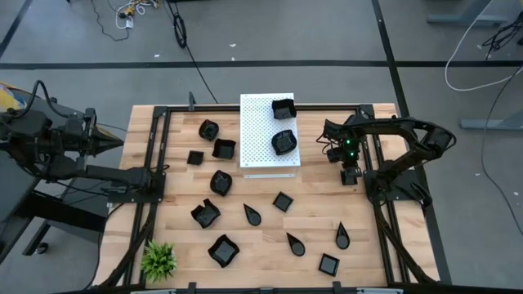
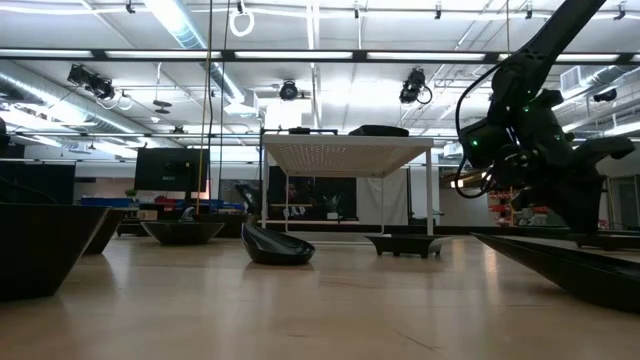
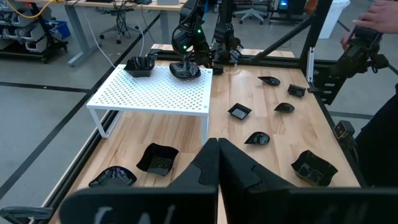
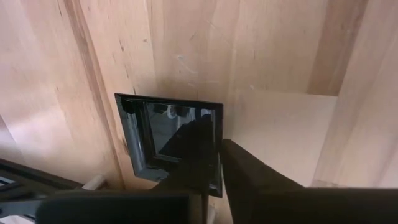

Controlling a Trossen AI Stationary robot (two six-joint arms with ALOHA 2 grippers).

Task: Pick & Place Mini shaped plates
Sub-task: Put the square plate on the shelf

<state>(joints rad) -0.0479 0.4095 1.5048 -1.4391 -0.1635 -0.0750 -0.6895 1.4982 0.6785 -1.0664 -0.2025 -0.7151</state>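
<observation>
Overhead, 2 black plates (image 1: 283, 107) on white board (image 1: 258, 135), right hand (image 4: 219, 157) apparently pinching square plate (image 4: 163, 134)

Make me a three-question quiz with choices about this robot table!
1. Where is the right gripper?
A. Over the plant
B. At a square dish beside the white board
C. Above the white board

2. How many black dishes sit on the white board?
A. None
B. Two
C. Five

3. How are the left gripper's fingers?
A. Wide open
B. Shut together, empty
C. Holding a dish

Answers:
1 B: the right gripper pinches the square dish by its rim, on the wood.
2 B: the white board carries two black dishes.
3 B: the left gripper shows its tips meeting, with nothing between.
</observation>
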